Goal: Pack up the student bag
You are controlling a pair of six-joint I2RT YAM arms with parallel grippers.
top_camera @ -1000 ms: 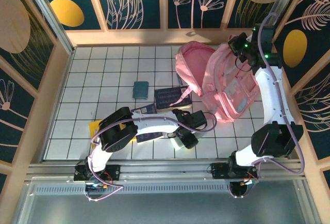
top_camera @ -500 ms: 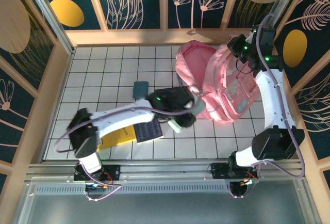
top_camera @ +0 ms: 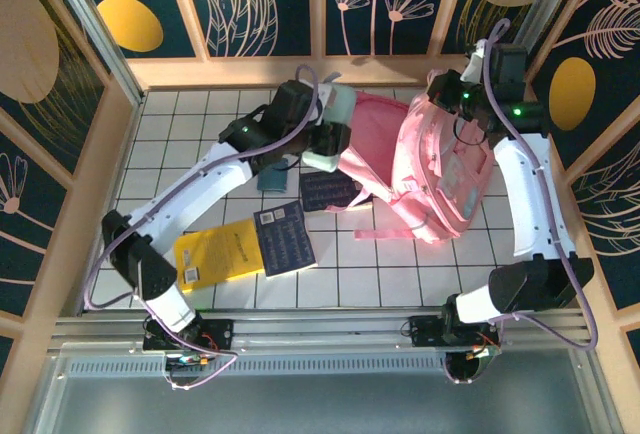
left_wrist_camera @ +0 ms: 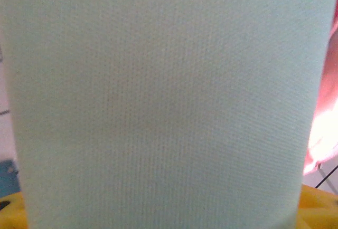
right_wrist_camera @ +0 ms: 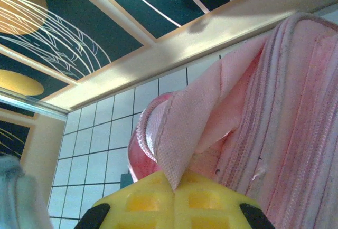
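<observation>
Mint case (left_wrist_camera: 158, 102), cropped, in left jaws

From above, the white tiled surface (top_camera: 200, 124) is brightly and evenly lit. The shadow beneath the left arm (top_camera: 210, 179) is soft and faint, and the pink student bag (top_camera: 445, 169) looks slightly washed out. In the left wrist view the mint green case (left_wrist_camera: 158, 102) is too close for sharp focus, its weave hazy, with blown-out pink glare at the right edge. In the right wrist view the right tool (right_wrist_camera: 174, 202) is a blurred yellow, while a bright band lights the wooden rim (right_wrist_camera: 227, 34) at the far edge.
</observation>
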